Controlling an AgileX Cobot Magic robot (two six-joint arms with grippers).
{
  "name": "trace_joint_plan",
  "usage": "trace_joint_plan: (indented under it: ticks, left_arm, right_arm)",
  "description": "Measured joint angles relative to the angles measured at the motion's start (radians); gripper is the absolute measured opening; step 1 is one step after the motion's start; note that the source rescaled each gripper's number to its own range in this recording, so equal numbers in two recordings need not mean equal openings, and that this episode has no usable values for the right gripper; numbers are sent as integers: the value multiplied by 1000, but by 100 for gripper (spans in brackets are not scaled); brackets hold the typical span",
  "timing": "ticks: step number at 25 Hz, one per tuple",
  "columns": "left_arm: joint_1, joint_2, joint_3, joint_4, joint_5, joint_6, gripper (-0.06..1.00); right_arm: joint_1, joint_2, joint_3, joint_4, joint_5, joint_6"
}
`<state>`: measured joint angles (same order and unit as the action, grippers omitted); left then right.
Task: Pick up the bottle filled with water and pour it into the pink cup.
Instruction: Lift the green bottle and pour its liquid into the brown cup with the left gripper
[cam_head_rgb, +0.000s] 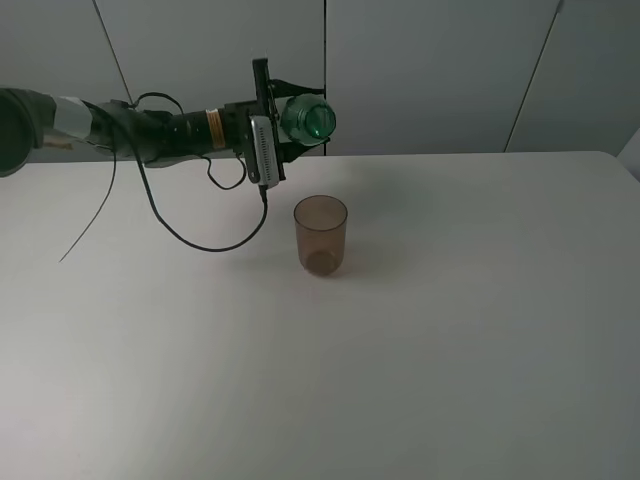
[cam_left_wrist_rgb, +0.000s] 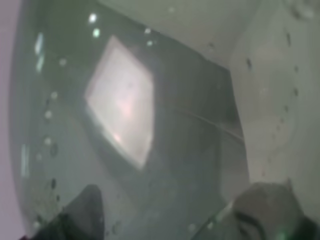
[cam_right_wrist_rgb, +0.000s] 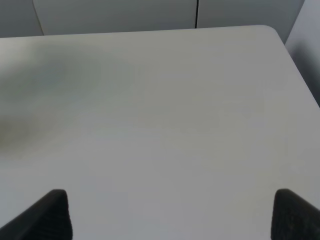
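left gripper (cam_head_rgb: 268, 120) clamps bottle (cam_head_rgb: 308, 120) tipped high, just far of cup (cam_head_rgb: 320, 232), so you can pour | right gripper (cam_right_wrist_rgb: 170, 215) spread wide, empty

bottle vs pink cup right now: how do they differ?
Pose: the bottle is tipped onto its side; the pink cup stands upright.
Support: the bottle is held in the air by the left hand; the pink cup rests on the table, untouched.
Colour: the bottle is green, the pink cup brownish-pink.
Both are see-through.
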<state>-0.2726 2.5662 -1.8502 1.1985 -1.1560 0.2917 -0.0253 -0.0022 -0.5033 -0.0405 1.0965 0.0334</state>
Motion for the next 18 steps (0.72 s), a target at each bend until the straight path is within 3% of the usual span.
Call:
trace_joint_plan:
  ticks: [18]
  left_arm:
    - [-2,5,-16,93,8,214,1]
  right_arm:
    - [0,0,0,0,0,0]
